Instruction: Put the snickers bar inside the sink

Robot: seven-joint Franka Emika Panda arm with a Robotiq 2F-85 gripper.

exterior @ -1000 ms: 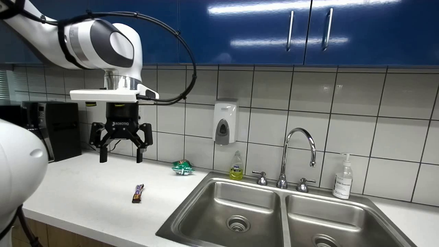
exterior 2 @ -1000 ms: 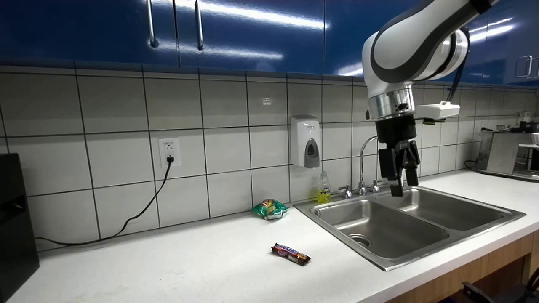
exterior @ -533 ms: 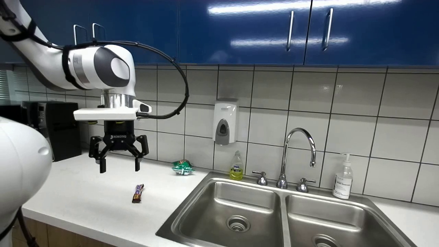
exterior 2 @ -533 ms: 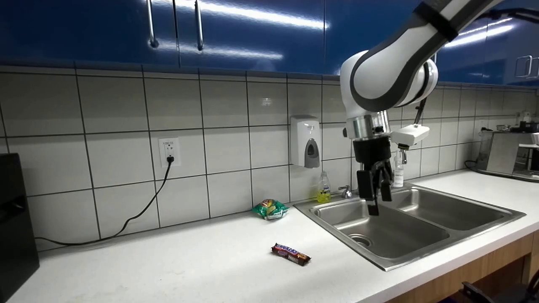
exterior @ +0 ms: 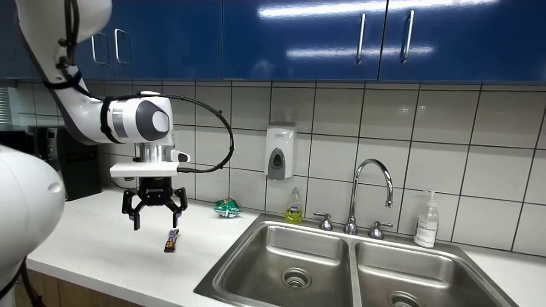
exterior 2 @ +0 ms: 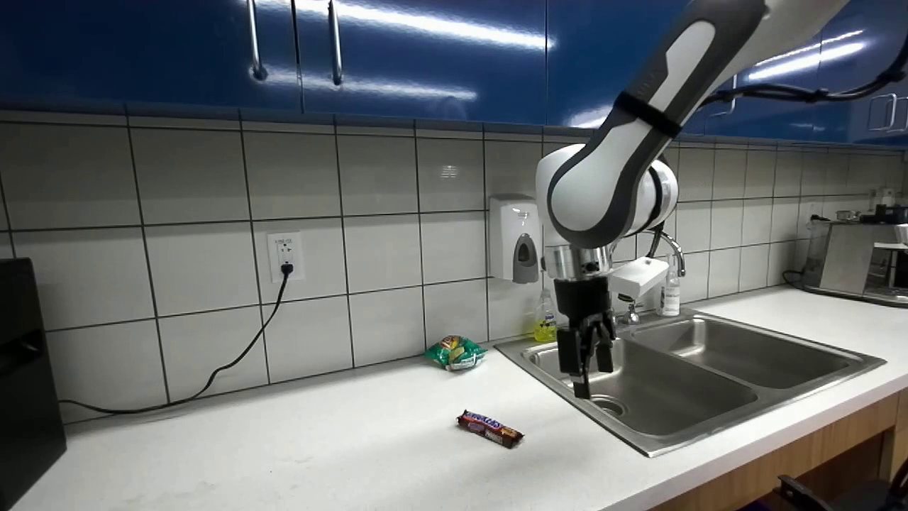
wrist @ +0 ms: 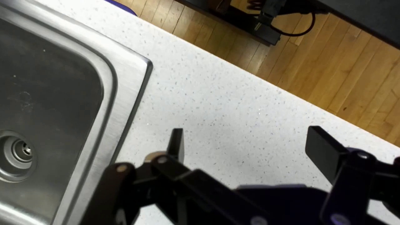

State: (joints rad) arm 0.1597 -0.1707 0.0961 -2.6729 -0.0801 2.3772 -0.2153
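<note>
Wrist view: the end effector (wrist: 245, 134) holds nothing, its jaws spread wide with the speckled desk (wrist: 218, 103) showing between them. To one side the sink (wrist: 128, 73) is let into the desk, whose front edge slants beyond the jaws.

In an exterior view, the Snickers bar (exterior: 171, 240) lies flat on the desk, between the front and back edges, near the sink but outside it; the end effector hangs above the desk, not touching the bar. Its jaws part roughly across the bar's width, which seems right for a pinch.

In an exterior view, a green packet (exterior 2: 456, 353) sits by the desk's back edge, apart from the bar. I judge the bar light and fairly firm, with a slippery wrapper; too hard a squeeze could dent it. Grip it across the middle, since the wrapper's ends would likely fold.
</note>
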